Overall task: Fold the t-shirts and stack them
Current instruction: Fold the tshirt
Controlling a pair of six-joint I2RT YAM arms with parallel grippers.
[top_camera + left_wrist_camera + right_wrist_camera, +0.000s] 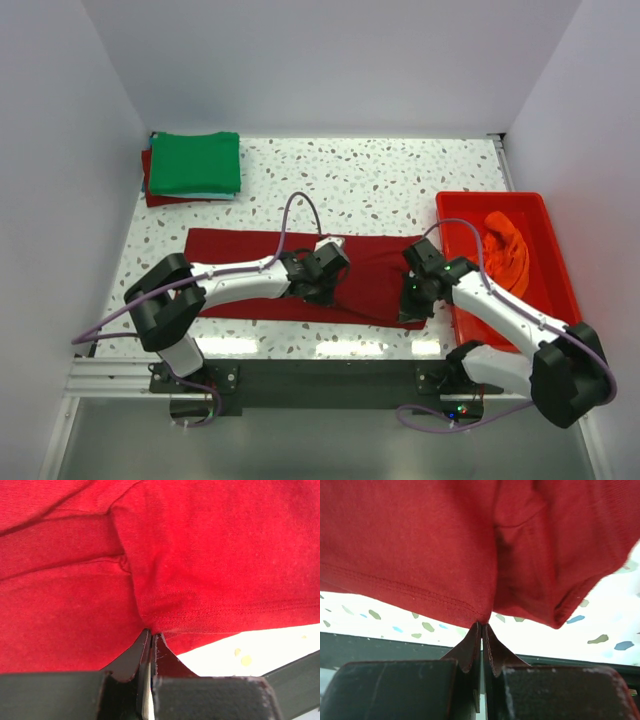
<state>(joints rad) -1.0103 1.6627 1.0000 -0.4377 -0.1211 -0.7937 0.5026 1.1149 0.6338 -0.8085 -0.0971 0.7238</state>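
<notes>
Left end effector and right end effector clamp the dark red t-shirt mid-fold; next likely calls for laying its hem down and releasing it.

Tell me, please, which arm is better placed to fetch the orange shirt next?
Right, probably: the right hand is beside the tub holding the orange shirt; the left hand is farther. Both must first release the red shirt they pinch.

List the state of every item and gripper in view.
dark red t-shirt: long folded strip on table, near edge pinched
green t-shirt: folded, atop stacked red shirt
stacked red shirt: folded, underneath
orange t-shirt: crumpled in red tub
left gripper: shut on dark red t-shirt
right gripper: shut on dark red t-shirt
</notes>
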